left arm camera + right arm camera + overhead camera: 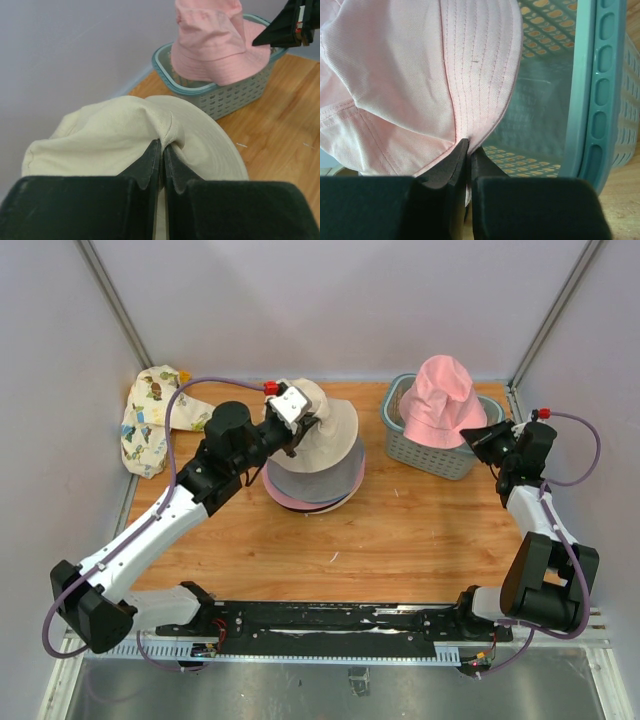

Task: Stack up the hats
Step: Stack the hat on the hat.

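The cream fabric bucket hat (325, 425) is held in the air above the pile at the middle of the bench's far half. It is tipped, with its crumpled crown towards the far edge and its floppy brim fanning out towards the right side. It is too rumpled to show a clear long axis. Under it lies a grey hat (320, 480), and the brim of another pink hat (288, 502) peeks out at the near-left of the pile.

The left gripper (162, 147) comes in from the near-left. Its jaws are nearly closed, pinching a fold of the cream cloth where the crown meets the brim.

Over at the far right corner, the pink fabric bucket hat (440, 400) stands crown up, leaning a little towards the far edge. Its brim hangs down into the grey-green slatted plastic basket (440, 455). The right gripper (468, 145) is on the hat's near-right side, with its jaws squeezed onto the stitched edge of the brim, just above the basket's inside.

The bench (400, 530) is pale orange wood. A bundle of cream cloth printed with small figures (150, 420) is slumped at the far left corner. Plain pale walls (330, 300) close in the far side and both ends.
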Controlling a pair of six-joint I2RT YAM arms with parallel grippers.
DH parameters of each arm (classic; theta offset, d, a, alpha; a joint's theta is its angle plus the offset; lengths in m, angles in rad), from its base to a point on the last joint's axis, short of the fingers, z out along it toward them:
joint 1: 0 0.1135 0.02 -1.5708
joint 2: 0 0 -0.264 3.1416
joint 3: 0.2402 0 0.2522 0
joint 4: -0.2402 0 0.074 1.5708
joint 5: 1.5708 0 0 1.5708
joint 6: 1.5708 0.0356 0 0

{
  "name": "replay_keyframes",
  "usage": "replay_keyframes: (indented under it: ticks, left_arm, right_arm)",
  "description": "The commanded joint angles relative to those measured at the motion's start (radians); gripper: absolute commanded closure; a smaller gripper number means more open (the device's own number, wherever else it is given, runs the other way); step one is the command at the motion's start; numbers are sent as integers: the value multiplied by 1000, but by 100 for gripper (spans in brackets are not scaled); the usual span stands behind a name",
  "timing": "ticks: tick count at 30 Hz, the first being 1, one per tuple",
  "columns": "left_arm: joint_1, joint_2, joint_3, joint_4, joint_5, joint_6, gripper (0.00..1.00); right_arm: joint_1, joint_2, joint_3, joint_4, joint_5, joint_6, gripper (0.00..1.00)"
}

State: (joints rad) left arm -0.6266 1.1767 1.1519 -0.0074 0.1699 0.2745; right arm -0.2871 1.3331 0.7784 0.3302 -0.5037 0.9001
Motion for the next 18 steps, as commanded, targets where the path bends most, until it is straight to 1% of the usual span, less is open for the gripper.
replay_keyframes:
  ticks: [1,4,6,7,11,13,15,18]
  left_arm:
    - [-38,9,-29,38,3,-34,92]
    - [-60,9,-49,38,-11,-38,91]
    - [-68,8,-56,39,-37,-49,91]
    - [-68,8,-59,38,-49,-56,89]
    - [-71,-18,-92,67,-38,-84,72]
    - [-74,-21,-98,76,-29,-94,70]
    - [-78,-16,-97,75,-18,-100,68]
    - [-86,-15,-101,79,-14,-107,65]
  right_arm:
    - [-24,-30,1,-17,18,-14,92]
    - [-24,-41,-3,-28,27,-19,90]
    - [-23,-47,-2,-32,28,-23,87]
    - [-23,-51,2,-39,27,-27,84]
    - [-24,-87,21,-86,25,-61,55]
    - [-22,-130,28,-122,44,-82,44]
    - [-21,-164,45,-161,56,-102,37]
    - [-16,-225,62,-201,67,-122,32]
